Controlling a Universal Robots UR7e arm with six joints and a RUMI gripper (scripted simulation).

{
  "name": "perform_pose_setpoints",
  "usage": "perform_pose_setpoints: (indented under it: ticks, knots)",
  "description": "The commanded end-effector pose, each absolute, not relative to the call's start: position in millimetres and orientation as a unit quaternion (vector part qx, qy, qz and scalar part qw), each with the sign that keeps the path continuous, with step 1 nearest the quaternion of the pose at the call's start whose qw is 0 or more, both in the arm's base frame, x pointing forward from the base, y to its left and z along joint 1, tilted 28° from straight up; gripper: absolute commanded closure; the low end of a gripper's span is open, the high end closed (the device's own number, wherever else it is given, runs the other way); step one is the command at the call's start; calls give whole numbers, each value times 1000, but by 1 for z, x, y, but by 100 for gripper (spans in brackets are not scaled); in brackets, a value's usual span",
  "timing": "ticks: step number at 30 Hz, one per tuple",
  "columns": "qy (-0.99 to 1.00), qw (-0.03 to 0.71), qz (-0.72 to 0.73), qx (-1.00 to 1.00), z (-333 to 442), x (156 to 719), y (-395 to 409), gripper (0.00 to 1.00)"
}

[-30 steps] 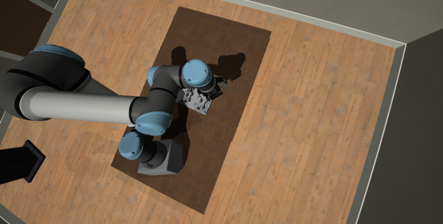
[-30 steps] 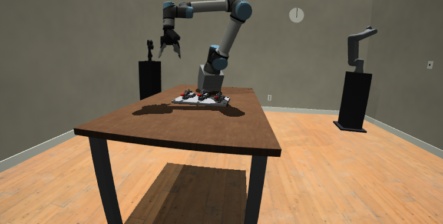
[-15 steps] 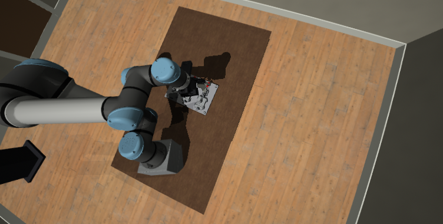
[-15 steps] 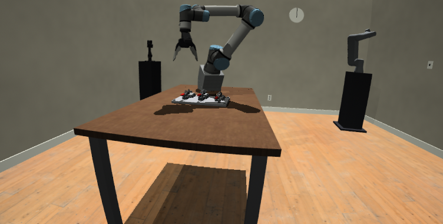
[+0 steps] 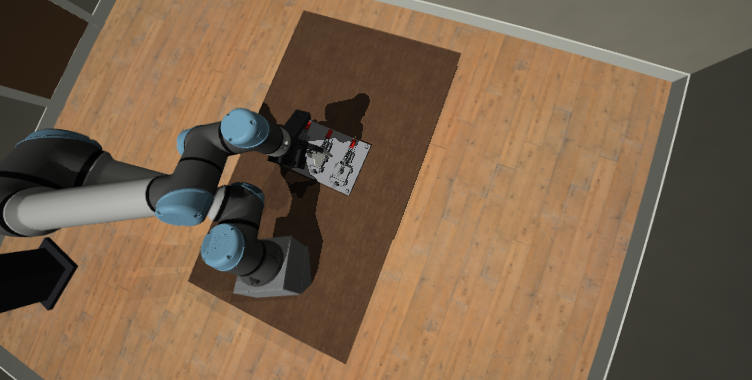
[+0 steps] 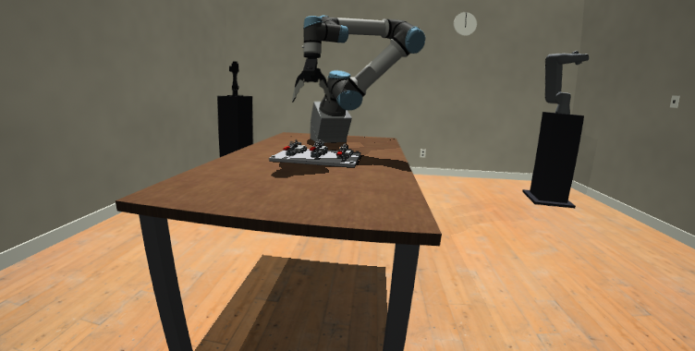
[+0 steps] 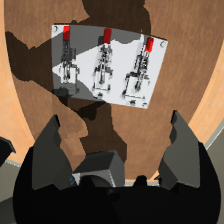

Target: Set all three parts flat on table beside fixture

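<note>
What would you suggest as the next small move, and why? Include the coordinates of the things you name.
Probably shift the gripper (image 5: 310, 146) (image 6: 310, 98) (image 7: 114, 113) over the fixture (image 5: 360, 166) (image 6: 279, 157) (image 7: 120, 92), keeping its jaws open: it hangs above the table (image 5: 400, 87) (image 6: 272, 192) (image 7: 182, 60), and in the wrist view the fixture lies beyond the fingertips, not between them.

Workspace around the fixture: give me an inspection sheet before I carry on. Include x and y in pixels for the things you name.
Surface: brown table (image 5: 405, 82) (image 6: 272, 192) (image 7: 170, 17), shadows across it.
Job's things: white fixture plate (image 5: 359, 170) (image 6: 311, 154) (image 7: 117, 50) on the table, carrying three red-tipped clamp assemblies; whether parts sit in them, cannot tell.
Clutter: nothing seen.
Gripper: the two-jaw gripper (image 6: 310, 98) (image 7: 114, 113) is open, nothing between its fingers, above the table.
Cables: nothing seen.
Surroundings: wood floor (image 5: 526, 193) (image 6: 510, 251), grey walls, a wall clock (image 6: 465, 23), two black pedestals bearing other arms.
</note>
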State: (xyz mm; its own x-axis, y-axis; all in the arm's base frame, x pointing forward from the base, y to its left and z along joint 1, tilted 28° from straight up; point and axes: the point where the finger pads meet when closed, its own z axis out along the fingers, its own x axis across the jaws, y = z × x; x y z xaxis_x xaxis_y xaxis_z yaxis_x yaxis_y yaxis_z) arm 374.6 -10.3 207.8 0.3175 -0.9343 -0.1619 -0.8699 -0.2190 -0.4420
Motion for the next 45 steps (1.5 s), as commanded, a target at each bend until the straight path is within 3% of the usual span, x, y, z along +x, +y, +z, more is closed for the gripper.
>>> perform_pose_setpoints:
  ticks: [1, 32, 33, 45]
  knots:
    - [622, 231, -61, -746, 200, 362, 11, 0]
    - [658, 234, -50, -714, 188, 351, 29, 0]
    - [658, 234, -50, -714, 188, 351, 29, 100]
    - [658, 234, -50, -714, 188, 351, 29, 100]
